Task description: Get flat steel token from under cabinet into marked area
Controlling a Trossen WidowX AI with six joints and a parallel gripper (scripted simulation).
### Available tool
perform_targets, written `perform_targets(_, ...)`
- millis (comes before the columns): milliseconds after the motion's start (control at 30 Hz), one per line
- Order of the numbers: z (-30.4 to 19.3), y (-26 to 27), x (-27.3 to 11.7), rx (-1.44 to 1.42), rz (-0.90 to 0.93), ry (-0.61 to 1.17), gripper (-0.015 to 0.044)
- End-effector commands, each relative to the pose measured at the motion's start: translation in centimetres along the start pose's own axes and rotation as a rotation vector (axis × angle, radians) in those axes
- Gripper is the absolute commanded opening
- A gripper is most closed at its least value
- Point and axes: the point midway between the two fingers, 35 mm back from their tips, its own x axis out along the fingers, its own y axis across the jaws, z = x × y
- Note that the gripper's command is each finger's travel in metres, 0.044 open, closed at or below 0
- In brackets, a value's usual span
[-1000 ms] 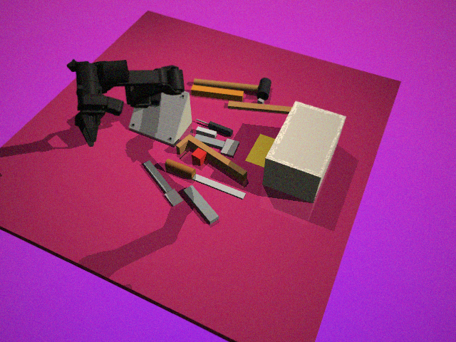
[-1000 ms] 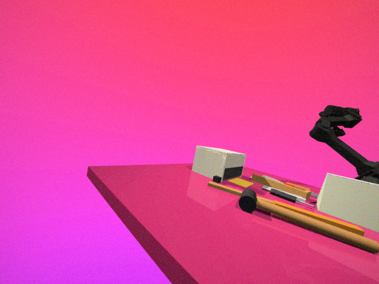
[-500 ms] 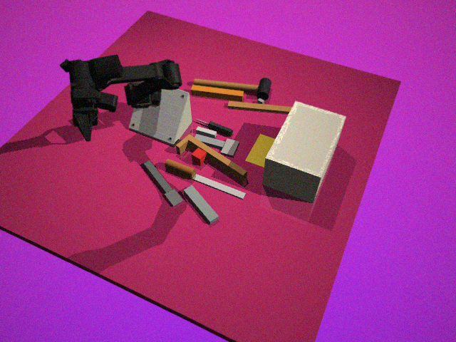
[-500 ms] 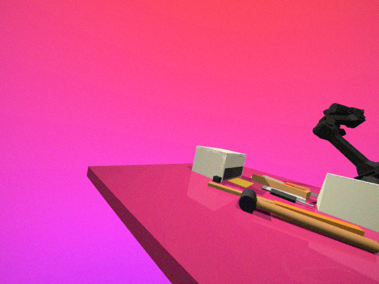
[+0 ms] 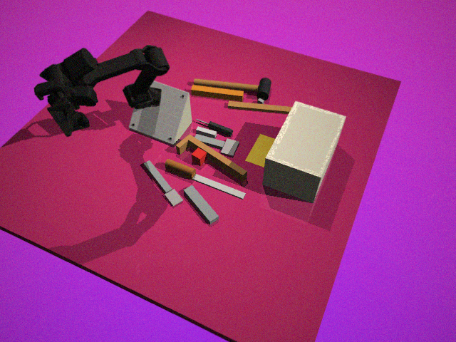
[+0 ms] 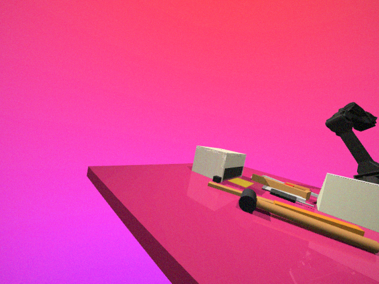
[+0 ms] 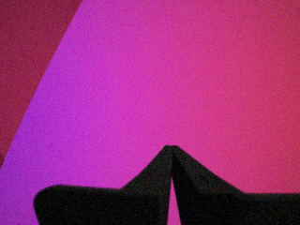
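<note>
The pale cabinet (image 5: 306, 137) (image 6: 208, 161) stands on the table, with a dark opening low on its front side. The yellow marked area (image 5: 260, 149) (image 6: 240, 182) lies in front of it, partly hidden by the cabinet in the top view. I cannot see the steel token in any view. My gripper (image 7: 171, 151) (image 5: 68, 133) is shut and empty, fingertips together, held up far from the cabinet at the far left in the top view. In the exterior view the arm shows at the right edge.
A grey wedge block (image 5: 162, 114) stands near the arm. Between it and the cabinet lie an angled wooden bar (image 5: 217, 154), a red cube (image 5: 199, 156), a scraper (image 5: 180, 169), a screwdriver (image 5: 221, 128) and grey bars. A mallet (image 5: 263, 88), orange bar (image 5: 217, 92) and wooden strip (image 5: 257, 106) lie behind.
</note>
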Motion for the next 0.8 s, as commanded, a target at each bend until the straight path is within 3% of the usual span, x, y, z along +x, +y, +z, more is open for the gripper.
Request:
perform_targets(0, -1.9, 0.2, 0.0, 0.112, -0.051, -0.016, 0.0000)
perform_targets(767, -8.0, 4.4, 3.8, 0.635, -0.180, -0.111, 0.0000)
